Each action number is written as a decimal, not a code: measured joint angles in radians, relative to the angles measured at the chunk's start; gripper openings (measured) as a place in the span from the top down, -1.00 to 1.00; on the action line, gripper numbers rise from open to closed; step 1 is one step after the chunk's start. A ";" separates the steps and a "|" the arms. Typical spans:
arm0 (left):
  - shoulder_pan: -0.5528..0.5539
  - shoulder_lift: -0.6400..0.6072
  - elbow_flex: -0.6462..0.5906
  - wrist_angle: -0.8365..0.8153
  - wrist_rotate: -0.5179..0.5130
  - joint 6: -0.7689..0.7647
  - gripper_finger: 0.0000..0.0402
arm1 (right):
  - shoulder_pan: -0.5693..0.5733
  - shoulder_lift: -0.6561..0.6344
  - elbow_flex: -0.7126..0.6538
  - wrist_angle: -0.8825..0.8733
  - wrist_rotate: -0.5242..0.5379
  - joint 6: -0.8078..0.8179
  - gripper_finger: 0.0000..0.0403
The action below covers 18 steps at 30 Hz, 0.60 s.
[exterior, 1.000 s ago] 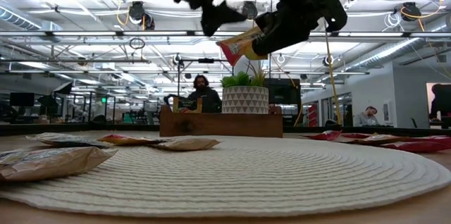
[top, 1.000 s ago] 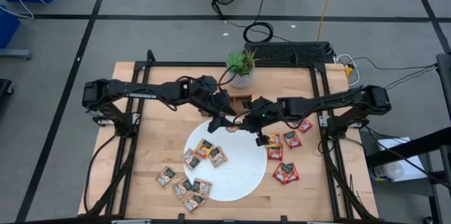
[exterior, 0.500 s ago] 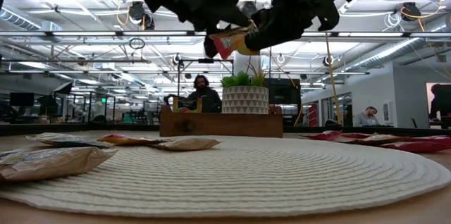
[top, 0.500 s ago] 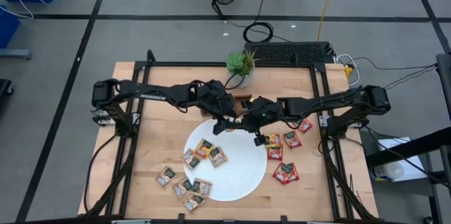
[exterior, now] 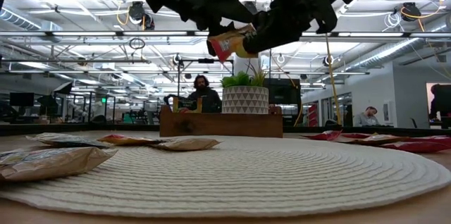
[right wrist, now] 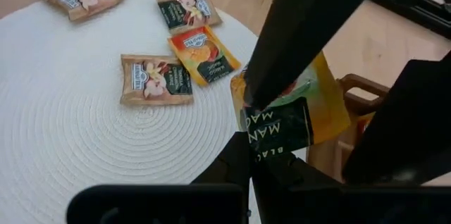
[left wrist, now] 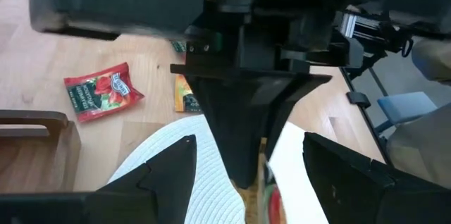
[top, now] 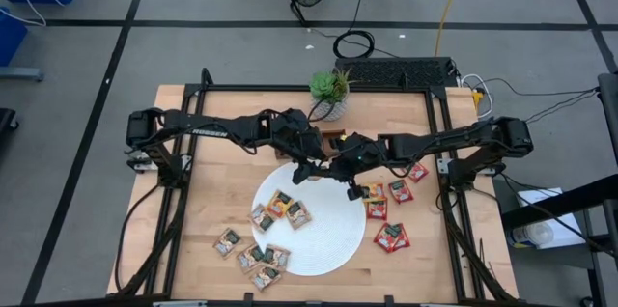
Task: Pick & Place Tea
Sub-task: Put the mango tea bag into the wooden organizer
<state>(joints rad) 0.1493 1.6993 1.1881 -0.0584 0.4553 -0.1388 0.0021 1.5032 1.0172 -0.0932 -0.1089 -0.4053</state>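
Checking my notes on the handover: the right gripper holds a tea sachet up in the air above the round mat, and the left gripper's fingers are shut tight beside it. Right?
Not quite. The left gripper is open, its fingers spread on either side of the sachet, as the left wrist view shows. The rest stands: the right gripper holds the orange tea sachet in the air above the white round mat.

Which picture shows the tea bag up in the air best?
The right wrist view: the orange tea bag shows large in it, pinched in the right claw. The low view shows it small, the left wrist view a sliver, the high view almost nothing.
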 joint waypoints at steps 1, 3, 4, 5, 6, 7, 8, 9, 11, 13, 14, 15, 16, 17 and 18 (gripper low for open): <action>0.000 0.000 0.000 0.000 0.000 0.000 -0.28 | 0.000 0.000 0.000 0.000 0.000 0.000 1.00; -0.002 0.000 0.000 0.001 0.000 0.000 -0.24 | 0.000 0.000 0.000 -0.001 0.001 0.000 1.00; -0.004 0.000 0.000 0.001 0.000 0.000 -0.21 | 0.000 0.000 0.000 -0.001 0.001 0.000 1.00; -0.006 0.000 0.000 0.001 0.000 0.003 -0.16 | 0.000 0.000 0.000 -0.001 0.001 0.000 1.00; -0.007 0.000 0.000 0.001 -0.001 0.003 -0.09 | 0.000 0.000 0.000 -0.001 0.001 0.000 1.00; -0.008 0.000 0.000 0.002 -0.001 0.003 -0.01 | 0.000 0.000 0.000 -0.001 0.001 0.000 1.00; -0.008 0.000 0.000 0.004 -0.001 0.004 0.09 | 0.000 0.000 0.000 -0.002 0.001 0.000 1.00; -0.008 0.000 0.000 0.004 -0.001 0.004 0.20 | 0.000 0.000 0.000 -0.001 0.001 0.000 1.00; -0.008 0.000 -0.001 0.008 0.000 0.005 0.44 | 0.000 0.000 0.000 0.000 0.001 0.000 1.00; -0.008 0.000 -0.001 0.016 0.016 0.005 0.71 | 0.000 0.000 0.000 -0.001 0.002 0.000 1.00; -0.008 0.000 -0.001 0.022 0.022 0.005 0.84 | 0.000 0.000 0.000 -0.001 0.002 0.000 1.00; -0.008 0.000 -0.001 0.028 0.024 0.005 0.92 | 0.000 0.000 0.000 -0.001 0.002 0.001 1.00; -0.008 0.000 -0.001 0.031 0.024 0.005 0.94 | 0.000 0.000 0.000 0.000 0.002 0.001 1.00; -0.008 0.000 -0.001 0.032 0.025 0.007 0.95 | 0.000 0.000 0.000 0.000 0.002 0.001 1.00; -0.008 0.000 -0.001 0.032 0.026 0.014 0.96 | 0.000 0.000 0.000 0.000 0.002 0.002 1.00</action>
<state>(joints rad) 0.1414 1.6989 1.1873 -0.0269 0.4814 -0.1252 0.0021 1.5032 1.0172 -0.0937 -0.1070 -0.4034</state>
